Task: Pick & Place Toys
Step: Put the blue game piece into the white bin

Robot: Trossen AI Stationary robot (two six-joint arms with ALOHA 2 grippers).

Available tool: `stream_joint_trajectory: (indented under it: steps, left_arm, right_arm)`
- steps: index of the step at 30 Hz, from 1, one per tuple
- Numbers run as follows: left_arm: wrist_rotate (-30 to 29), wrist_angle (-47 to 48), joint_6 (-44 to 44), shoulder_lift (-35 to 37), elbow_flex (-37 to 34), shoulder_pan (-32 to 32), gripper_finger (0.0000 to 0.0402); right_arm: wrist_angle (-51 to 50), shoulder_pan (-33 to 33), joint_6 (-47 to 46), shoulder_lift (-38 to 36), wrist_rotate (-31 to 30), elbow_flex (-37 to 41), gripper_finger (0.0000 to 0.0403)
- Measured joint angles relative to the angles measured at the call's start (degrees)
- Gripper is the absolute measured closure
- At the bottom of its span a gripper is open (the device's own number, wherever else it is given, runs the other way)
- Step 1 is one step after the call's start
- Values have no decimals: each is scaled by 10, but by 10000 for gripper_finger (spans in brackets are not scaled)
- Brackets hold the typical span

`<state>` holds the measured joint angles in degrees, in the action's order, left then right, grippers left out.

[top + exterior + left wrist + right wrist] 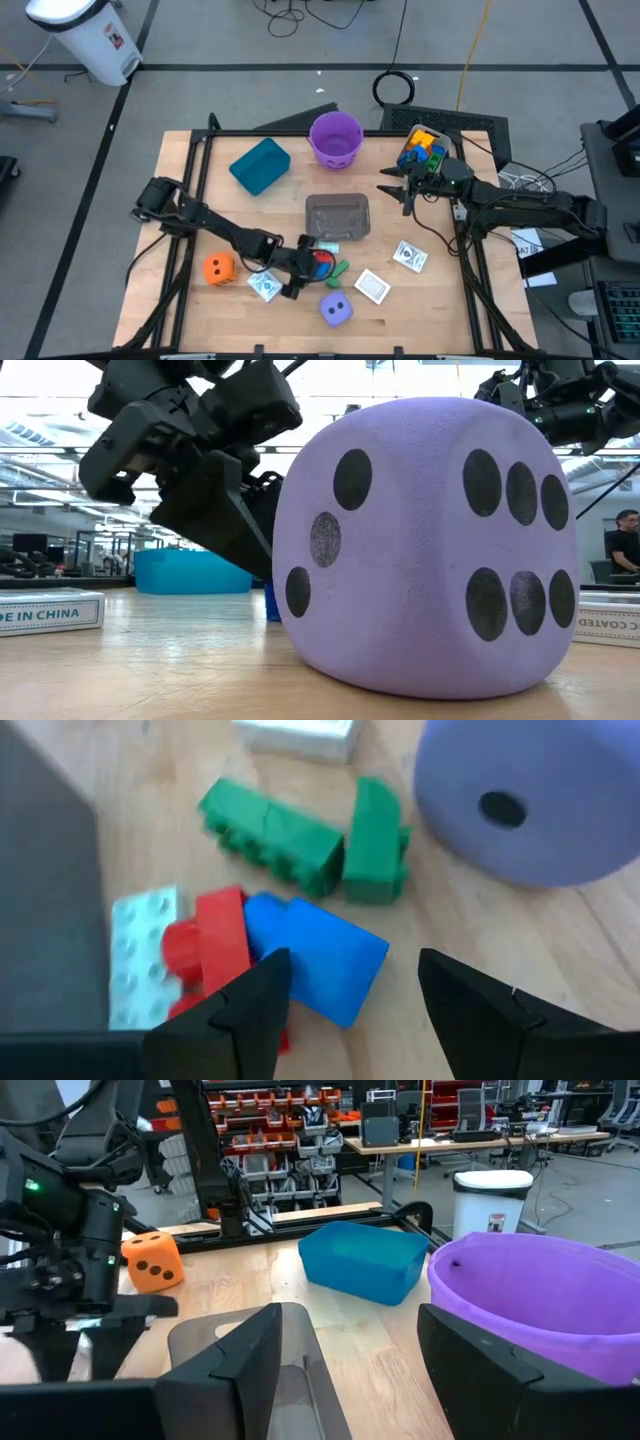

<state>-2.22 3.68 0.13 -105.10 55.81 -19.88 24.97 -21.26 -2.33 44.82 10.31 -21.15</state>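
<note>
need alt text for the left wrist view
The left tool, fingers open, hangs over a blue plastic block on the wooden table. Red block and two green blocks nearby, a purple foam die beyond.

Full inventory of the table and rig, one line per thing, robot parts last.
Purple die: 1, near front edge, centre.
Orange die: 1, front left.
Cards: 3 seen, white, front half of table.
Green blocks: 2, beside the purple die.
Blue block: 1, in front of the left gripper's fingers.
Red block: 1, touching the blue block.
Clear tub: 1, table centre.
Teal bin: 1, back left.
Purple bucket: 1, back centre.
Tub of mixed blocks: 1, back right corner.
Left gripper: open, over the blue block.
Right gripper: open, raised, back right.
</note>
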Motion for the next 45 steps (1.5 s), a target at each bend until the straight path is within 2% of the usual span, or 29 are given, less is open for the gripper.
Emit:
stream_joint_trajectory:
  steps: [6,9,12,17,20,25,32,37,45]
  left_arm:
    - [9,148,-99,21,-3,-20,174]
    - [13,197,-148,37,-4,-26,174]
    - [6,224,-160,57,-5,-33,174]
    - [5,190,-185,87,-5,-39,174]
    - [4,119,-195,95,-4,-39,174]
    - [8,5,-147,87,-3,-42,174]
    - [113,-15,-128,41,-3,-43,174]
    - [190,-83,-112,2,-3,-43,174]
    - [188,-86,-101,-6,-3,-37,174]
  right_arm:
    - [0,0,0,0,0,0,195]
    - [0,0,0,0,0,0,195]
    - [0,0,0,0,0,0,195]
    - [0,0,-2,0,0,1,195]
    - [1,0,-2,0,0,1,195]
    - [1,0,-2,0,0,1,195]
    - [0,0,-2,0,0,1,195]
    - [0,0,-1,0,0,1,195]
    - [0,0,0,0,0,1,195]
